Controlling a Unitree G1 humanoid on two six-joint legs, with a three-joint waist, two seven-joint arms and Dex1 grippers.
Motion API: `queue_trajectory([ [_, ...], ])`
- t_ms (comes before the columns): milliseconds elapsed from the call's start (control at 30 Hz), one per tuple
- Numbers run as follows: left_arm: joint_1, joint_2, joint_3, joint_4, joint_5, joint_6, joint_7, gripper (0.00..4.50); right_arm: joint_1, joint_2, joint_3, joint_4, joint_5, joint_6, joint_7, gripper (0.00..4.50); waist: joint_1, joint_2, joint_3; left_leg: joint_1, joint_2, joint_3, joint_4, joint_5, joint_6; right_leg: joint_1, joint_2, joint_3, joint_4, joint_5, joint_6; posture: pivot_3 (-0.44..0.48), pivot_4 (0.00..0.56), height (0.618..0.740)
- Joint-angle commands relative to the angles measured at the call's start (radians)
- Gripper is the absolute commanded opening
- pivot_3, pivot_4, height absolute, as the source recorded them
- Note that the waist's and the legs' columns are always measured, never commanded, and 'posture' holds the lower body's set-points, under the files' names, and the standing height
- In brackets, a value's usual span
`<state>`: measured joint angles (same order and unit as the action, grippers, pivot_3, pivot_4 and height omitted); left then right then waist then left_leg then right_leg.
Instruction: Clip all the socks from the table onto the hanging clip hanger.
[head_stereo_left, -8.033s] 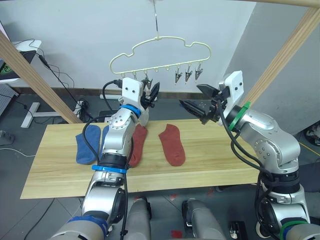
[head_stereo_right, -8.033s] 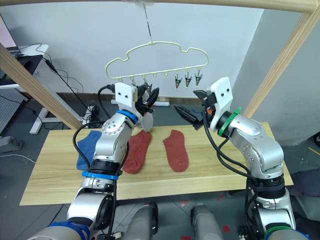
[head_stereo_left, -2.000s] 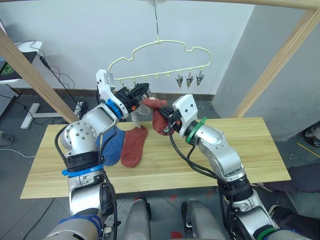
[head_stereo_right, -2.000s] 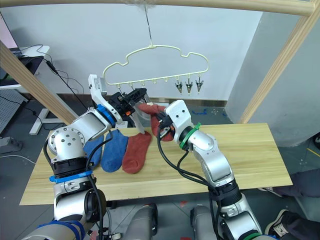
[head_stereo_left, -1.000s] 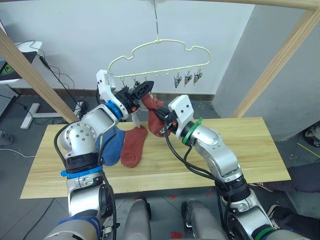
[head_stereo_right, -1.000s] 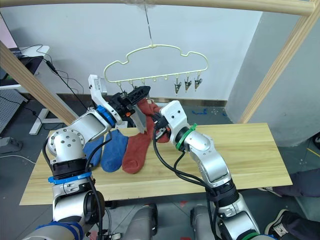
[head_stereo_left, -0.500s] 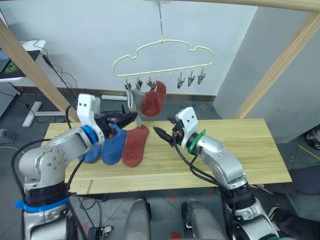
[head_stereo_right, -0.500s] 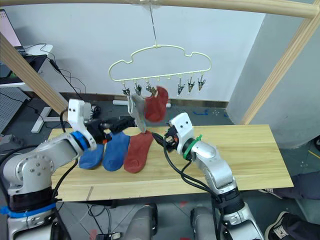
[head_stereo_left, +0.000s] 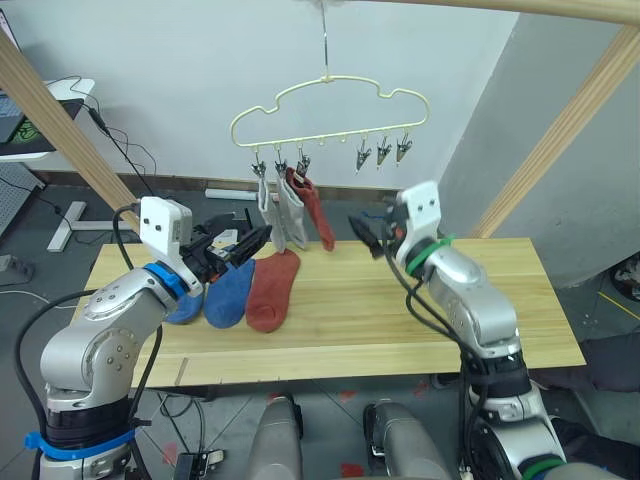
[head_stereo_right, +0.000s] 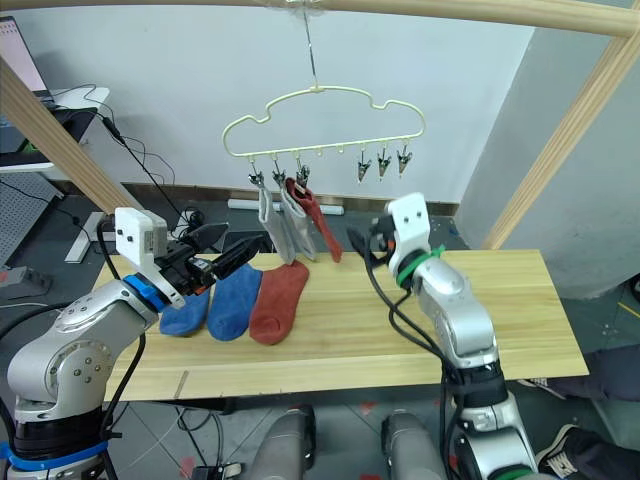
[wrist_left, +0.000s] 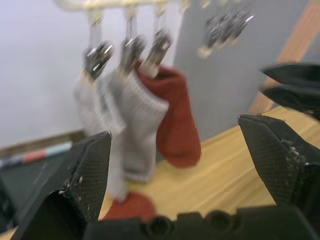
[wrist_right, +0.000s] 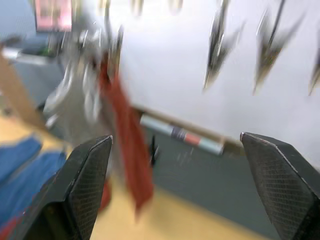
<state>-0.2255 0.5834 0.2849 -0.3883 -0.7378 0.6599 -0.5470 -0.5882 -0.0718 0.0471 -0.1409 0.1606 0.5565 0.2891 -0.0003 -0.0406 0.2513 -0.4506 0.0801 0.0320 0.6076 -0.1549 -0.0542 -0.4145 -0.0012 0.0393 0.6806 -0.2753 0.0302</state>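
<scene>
Cream wire hanger (head_stereo_left: 330, 105) hangs above the table (head_stereo_left: 420, 320), far side. You see two grey socks (head_stereo_left: 278, 215) and one red sock (head_stereo_left: 318, 215) clipped on its left three clips; three clips at right bare. Two blue socks (head_stereo_left: 215, 295) and a red one (head_stereo_left: 270, 292) lie on table, left. L gripper (head_stereo_left: 250, 245): fingers spread, empty, near hung socks. R gripper (head_stereo_left: 366, 230): spread, empty, just right of them.
</scene>
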Motion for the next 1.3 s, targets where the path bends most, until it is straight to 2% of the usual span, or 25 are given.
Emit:
queue_trajectory([
  [33, 0.007, 0.021, -0.024, -0.059, 0.019, -0.075, -0.082, 4.5, -0.057, 0.03, -0.024, 0.048, 0.013, -0.039, -0.033, 3.38, 0.0, 0.0, 0.0, 0.0, 0.0, 0.0, 0.0, 0.0, 0.0, 0.0, 0.0, 0.0, 0.0, 0.0, 0.0, 0.09, 0.221, 0.74],
  [67, 0.005, 0.029, -0.034, -0.056, 0.033, -0.096, -0.105, 4.5, -0.078, 0.039, -0.027, 0.077, 0.008, -0.057, -0.042, 3.09, 0.0, 0.0, 0.0, 0.0, 0.0, 0.0, 0.0, 0.0, 0.0, 0.0, 0.0, 0.0, 0.0, 0.0, 0.0, 0.09, 0.221, 0.74],
  [200, -0.035, 0.015, -0.063, -0.032, 0.084, -0.161, -0.115, 4.5, -0.133, 0.061, -0.034, 0.176, -0.008, -0.121, -0.07, 3.09, 0.0, 0.0, 0.0, -0.001, 0.0, 0.001, 0.0, 0.0, 0.0, 0.0, 0.0, 0.0, 0.0, 0.0, 0.0, 0.094, 0.225, 0.74],
  [667, -0.039, -0.006, -0.052, -0.062, 0.049, -0.149, -0.095, 4.5, -0.297, 0.074, -0.092, 0.499, -0.008, -0.287, -0.116, 3.09, 0.001, 0.001, 0.001, -0.001, 0.0, 0.0, 0.0, 0.0, 0.0, -0.001, 0.0, 0.0, 0.0, 0.0, 0.0, 0.116, 0.242, 0.74],
  [967, -0.024, -0.025, -0.045, -0.076, 0.041, -0.145, -0.057, 4.5, -0.352, 0.091, -0.099, 0.573, 0.005, -0.347, -0.1, 3.09, 0.004, 0.001, 0.001, -0.001, 0.0, 0.0, 0.0, 0.0, 0.001, -0.001, 0.0, 0.0, 0.0, 0.0, 0.0, 0.129, 0.229, 0.74],
  [1300, -0.031, -0.039, -0.048, -0.078, 0.034, -0.139, -0.042, 4.5, -0.358, 0.11, -0.089, 0.579, 0.005, -0.352, -0.081, 3.09, 0.006, 0.001, 0.0, -0.001, 0.0, 0.0, 0.0, 0.0, 0.001, -0.001, 0.0, 0.0, 0.0, 0.0, 0.0, 0.129, 0.216, 0.74],
])
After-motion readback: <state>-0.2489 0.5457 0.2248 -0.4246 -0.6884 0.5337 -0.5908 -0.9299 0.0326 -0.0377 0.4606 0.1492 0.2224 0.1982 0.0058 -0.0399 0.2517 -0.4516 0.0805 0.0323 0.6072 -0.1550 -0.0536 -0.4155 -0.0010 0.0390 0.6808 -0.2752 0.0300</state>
